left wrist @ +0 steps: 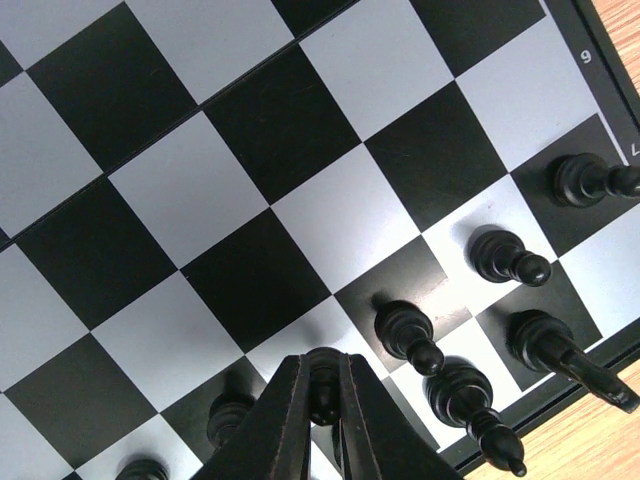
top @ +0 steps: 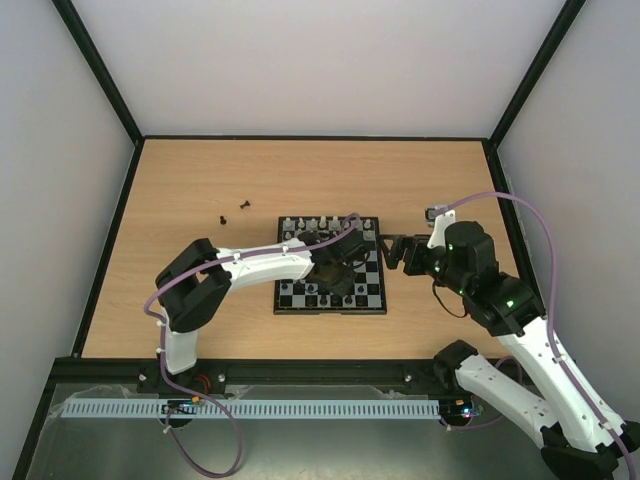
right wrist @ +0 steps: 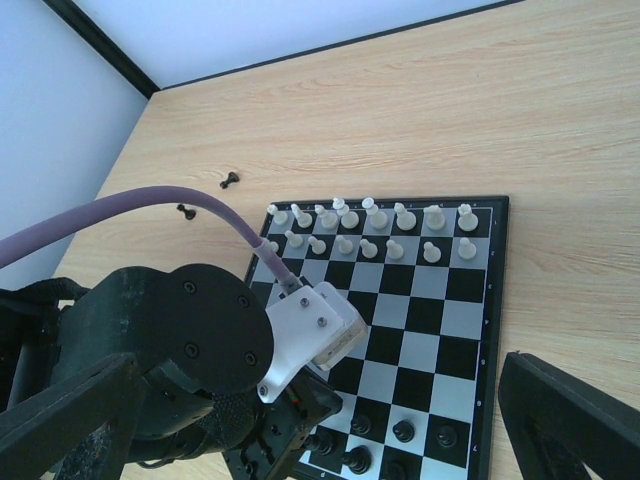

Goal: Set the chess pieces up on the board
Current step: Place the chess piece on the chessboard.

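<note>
A small chessboard (top: pixel 374 280) with black and white squares is lying in the middle of a wooden table (top: pixel 200 170). The left arm is reaching across it from the left. Its left gripper (left wrist: pixel 322 368) is hanging low over the near side of the board, fingers pinched together around a black chess piece (left wrist: pixel 322 392). The piece is mostly hidden between the fingers, so its type cannot be told, nor whether it is touching the square beneath. It is sitting in line with a row of black pawns (left wrist: pixel 408 333) standing one row in from the board's near edge. Taller black pieces (left wrist: pixel 465 395) are standing in the edge row just behind them.

The right gripper (top: pixel 393 250) is hovering just off the board's right edge, its two fingers spread wide and holding nothing.

White pieces (right wrist: pixel 370 230) are filling two rows along the far side of the board. Two loose black pieces (top: pixel 232 211) are lying on the table beyond the board's far left corner, near each other and well apart from the board.
</note>
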Robot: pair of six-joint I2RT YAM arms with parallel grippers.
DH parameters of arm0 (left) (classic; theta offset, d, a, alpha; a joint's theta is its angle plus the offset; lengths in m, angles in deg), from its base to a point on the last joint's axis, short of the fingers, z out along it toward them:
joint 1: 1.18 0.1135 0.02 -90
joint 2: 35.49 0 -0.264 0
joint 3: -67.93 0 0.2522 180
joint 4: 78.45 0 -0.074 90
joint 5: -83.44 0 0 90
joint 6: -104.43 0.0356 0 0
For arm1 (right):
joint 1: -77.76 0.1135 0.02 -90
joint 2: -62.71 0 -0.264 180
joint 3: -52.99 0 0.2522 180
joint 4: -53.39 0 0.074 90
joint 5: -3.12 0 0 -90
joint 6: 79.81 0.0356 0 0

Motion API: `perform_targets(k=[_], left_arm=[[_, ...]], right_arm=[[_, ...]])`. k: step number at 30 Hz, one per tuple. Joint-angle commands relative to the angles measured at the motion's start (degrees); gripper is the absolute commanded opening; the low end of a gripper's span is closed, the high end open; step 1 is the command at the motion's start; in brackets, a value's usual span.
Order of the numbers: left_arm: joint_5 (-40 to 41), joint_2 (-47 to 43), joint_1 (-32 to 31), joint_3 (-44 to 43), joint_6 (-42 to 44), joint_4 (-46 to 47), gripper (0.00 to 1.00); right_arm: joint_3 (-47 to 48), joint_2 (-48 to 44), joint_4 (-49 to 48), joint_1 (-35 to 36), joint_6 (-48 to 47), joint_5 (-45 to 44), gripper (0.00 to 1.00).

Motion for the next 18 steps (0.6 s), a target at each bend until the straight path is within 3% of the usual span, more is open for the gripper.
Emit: perform_targets(k=[1,11,18], left_arm=[[-1.09,0.5,-0.43,0.84,0.04,0.39,0.09],[-0.69,-0.04,-0.38,2.71,-0.63,0.99,0.13],[-0.81,-1.27,-0.43,2.62,-0.68,0.98,0.25]], right_arm=[[-0.46,-0.66,1.75,0.25,-0.94,-0.46,0.99],[-1.09,-0.64,1.53,0.25,-0.96,-0.71,0.99],[-1.24,-0.58,1.44,0.25,-1.01,-0.68,0.99]])
